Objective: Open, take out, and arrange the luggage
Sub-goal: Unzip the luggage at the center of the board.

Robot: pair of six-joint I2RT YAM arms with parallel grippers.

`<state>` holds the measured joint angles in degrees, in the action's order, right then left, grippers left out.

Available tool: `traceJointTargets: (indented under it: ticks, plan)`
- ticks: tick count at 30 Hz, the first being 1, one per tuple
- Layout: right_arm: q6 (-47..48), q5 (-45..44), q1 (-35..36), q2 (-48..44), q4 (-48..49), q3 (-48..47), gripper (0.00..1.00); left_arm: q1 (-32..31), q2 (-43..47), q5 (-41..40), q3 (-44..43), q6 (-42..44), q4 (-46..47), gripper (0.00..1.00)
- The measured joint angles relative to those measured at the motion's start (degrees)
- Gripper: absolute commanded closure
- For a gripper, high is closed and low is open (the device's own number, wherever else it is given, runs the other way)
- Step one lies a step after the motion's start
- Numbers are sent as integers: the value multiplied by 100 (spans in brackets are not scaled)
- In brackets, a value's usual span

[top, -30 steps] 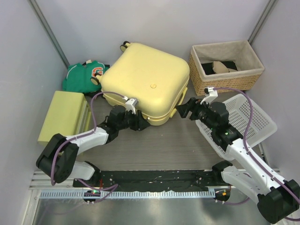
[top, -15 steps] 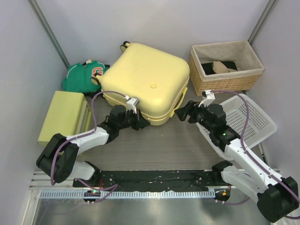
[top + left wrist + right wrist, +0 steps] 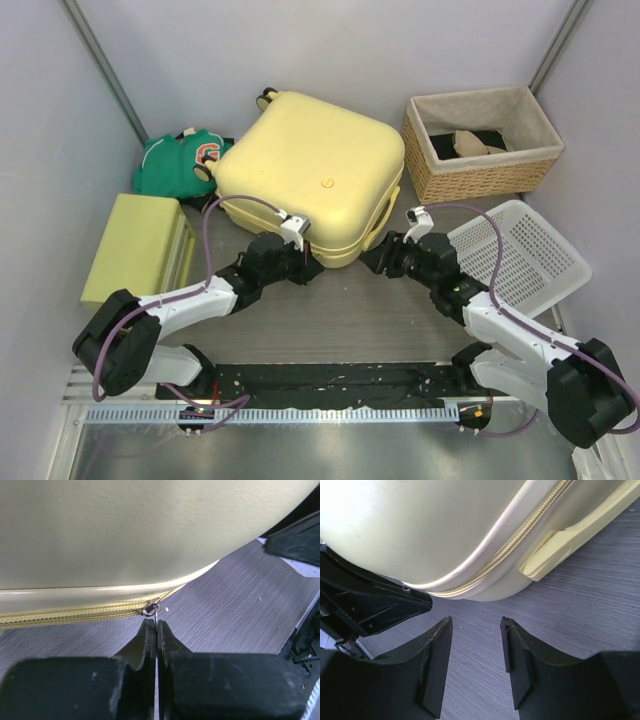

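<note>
The luggage (image 3: 310, 175) lies shut at twelve o'clock on the bench (image 3: 340, 310), left hand (image 3: 156, 630) clamped on its thin zipper pull (image 3: 151, 610) at six, right hand (image 3: 476, 650) half open and empty at five, so a skewed tug could lose that pull or drag the luggage.

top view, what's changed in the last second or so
The left gripper eased right along the near edge of the luggage and shut on the zipper pull. The right gripper shifted left toward the same near corner, jaws narrower but open and empty. The luggage stayed shut and in place; the white basket, wicker basket, green garment and yellow-green box did not move.
</note>
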<state>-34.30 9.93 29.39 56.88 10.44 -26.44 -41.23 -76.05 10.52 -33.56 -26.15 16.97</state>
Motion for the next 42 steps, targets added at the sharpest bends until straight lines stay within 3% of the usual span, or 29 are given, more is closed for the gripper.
traceJointTargets:
  ticks: [16,31,35,37,40,41,42]
  plan:
    - [9,-297,79,1438,1572,153,54,-496,-181,-636,-343,118,-282,100]
    - [15,-590,210,1604,1818,94,56,-1005,-1128,-1029,-1167,72,-212,100]
    - [35,-881,208,1613,1733,94,50,-1047,-1416,-1204,-1401,-15,-66,99]
    - [59,-938,240,1547,1576,96,46,-1069,-1423,-1281,-1423,-50,-87,92]
    - [101,-927,363,1263,1338,109,41,-1123,-1394,-1447,-1432,-68,-177,63]
    - [122,-922,391,1108,1259,116,40,-1152,-1340,-1460,-1434,-70,-271,48]
    - [140,-920,404,975,1196,116,39,-1180,-1276,-1478,-1432,-48,-350,42]
